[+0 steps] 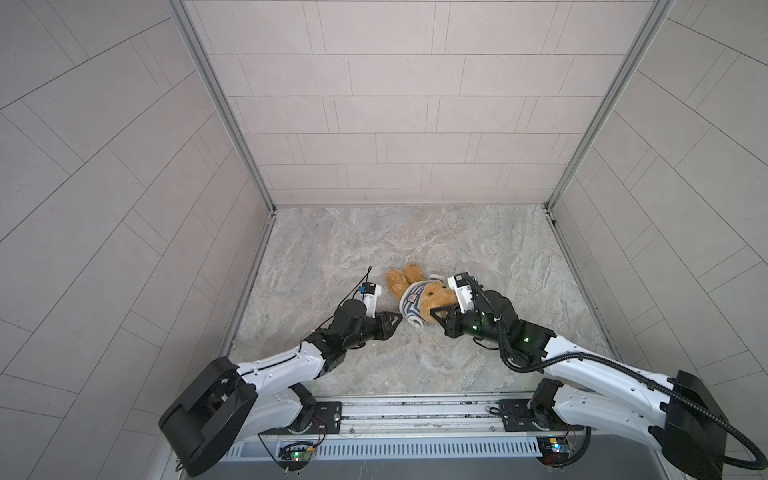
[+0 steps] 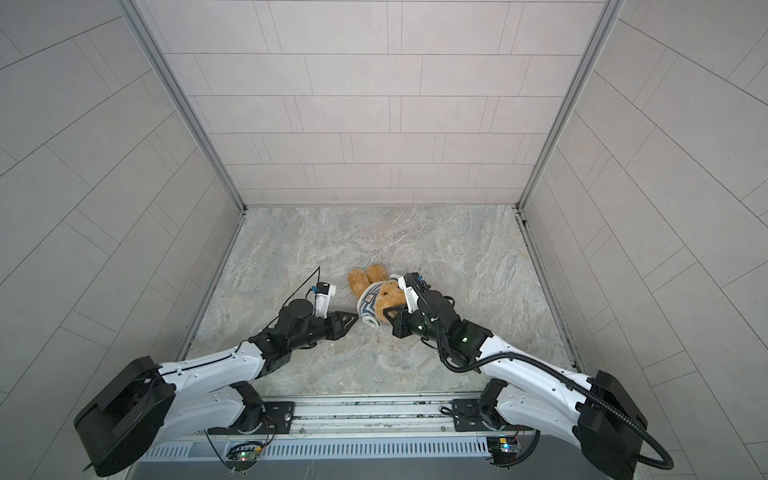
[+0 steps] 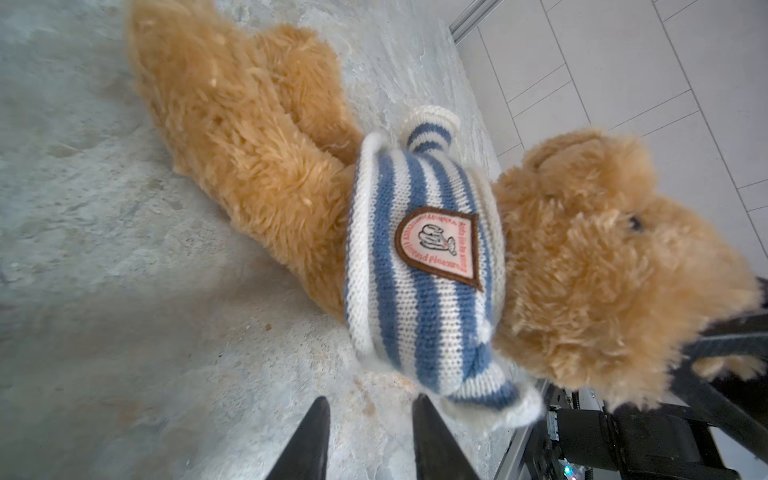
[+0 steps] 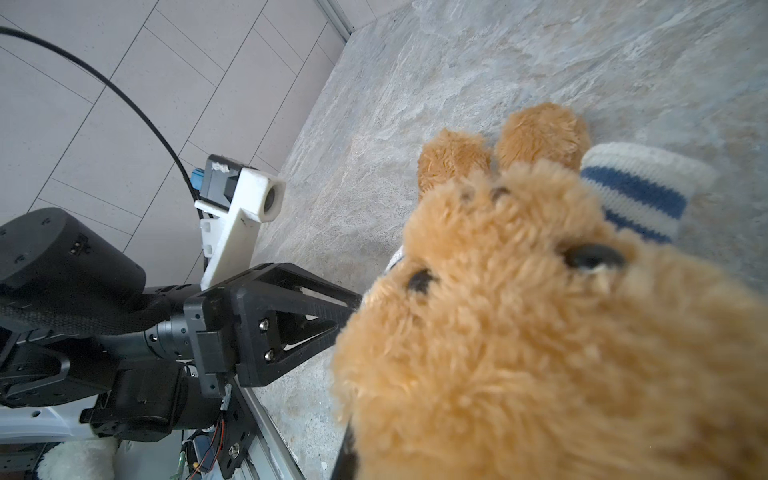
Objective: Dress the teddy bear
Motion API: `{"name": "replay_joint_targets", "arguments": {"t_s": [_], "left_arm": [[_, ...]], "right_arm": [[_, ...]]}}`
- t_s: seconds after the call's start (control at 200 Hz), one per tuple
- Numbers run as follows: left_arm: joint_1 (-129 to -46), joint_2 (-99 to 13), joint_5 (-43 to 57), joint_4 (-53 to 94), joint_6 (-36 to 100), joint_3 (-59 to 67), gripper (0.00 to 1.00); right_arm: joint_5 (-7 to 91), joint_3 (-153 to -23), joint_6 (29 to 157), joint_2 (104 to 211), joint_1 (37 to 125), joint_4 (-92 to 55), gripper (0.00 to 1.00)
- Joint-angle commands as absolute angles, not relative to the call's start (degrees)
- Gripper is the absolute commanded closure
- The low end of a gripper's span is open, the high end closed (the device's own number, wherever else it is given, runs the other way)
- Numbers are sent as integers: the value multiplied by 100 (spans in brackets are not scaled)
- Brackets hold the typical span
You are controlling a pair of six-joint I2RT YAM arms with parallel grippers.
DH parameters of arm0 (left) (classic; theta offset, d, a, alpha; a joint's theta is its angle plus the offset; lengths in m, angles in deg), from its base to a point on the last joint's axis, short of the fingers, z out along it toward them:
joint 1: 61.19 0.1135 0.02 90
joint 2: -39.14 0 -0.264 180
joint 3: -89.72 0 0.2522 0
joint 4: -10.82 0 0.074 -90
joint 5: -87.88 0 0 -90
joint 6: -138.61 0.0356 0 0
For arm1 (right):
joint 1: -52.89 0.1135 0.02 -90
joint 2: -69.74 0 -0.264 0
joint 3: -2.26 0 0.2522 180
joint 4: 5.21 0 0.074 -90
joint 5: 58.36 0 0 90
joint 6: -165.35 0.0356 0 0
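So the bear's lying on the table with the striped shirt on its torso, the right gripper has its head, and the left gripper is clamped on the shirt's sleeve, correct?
Not quite: the left gripper isn't clamped on the sleeve. The left wrist view shows its jaws apart with only bare table between them, beside the sleeve. The rest stands.

In both top views the fingers of the right gripper [image 1: 435,311] are visible in front of the head of the teddy bear [image 1: 435,294], at 5 o'clock of the head. In the right wrist view the head is blurred and cut off by the frame edge (the eyes are discernible). In the left wrist view only the fingertips of the left gripper [image 3: 372,400] show; its body is cut off. The lettering on the badge [image 3: 438,245] of the shirt [image 3: 384,257] is too blurred to read fully. Whether arms fill the sleeves cannot be told.
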State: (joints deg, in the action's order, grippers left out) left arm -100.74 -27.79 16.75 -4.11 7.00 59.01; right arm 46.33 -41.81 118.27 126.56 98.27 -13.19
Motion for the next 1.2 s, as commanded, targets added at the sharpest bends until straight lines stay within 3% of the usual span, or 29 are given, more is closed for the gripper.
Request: {"name": "replay_joint_targets", "arguments": {"t_s": [0.0, 0.13, 0.24, 0.571, 0.786, 0.886, 1.196], "left_arm": [[-10083, -2922, 1749, -1062, 704, 5840, 63], [-10074, -3219, 1706, -1368, 717, 5812, 66], [-10074, -3526, 1796, -1847, 612, 5831, 75], [-10062, -4293, 2007, -2914, 497, 5807, 77], [-10108, -4727, 2383, -3727, 392, 5805, 92], [-10108, -4735, 2383, -3773, 363, 5825, 100], [-9851, -4073, 2042, -2919, 327, 6069, 100]], "right_arm": [[4640, -4469, 11817, 12529, 9874, -1347, 100], [4673, -4555, 11716, 12516, 9894, -1511, 100], [4705, -4537, 11713, 12470, 9894, -1459, 100], [4859, -4561, 11702, 12476, 9885, -1505, 100], [4822, -4574, 11676, 12405, 9877, -1559, 100], [4866, -4613, 11640, 12341, 9844, -1647, 100], [5326, -4937, 11531, 11791, 9576, -1913, 100]]}}
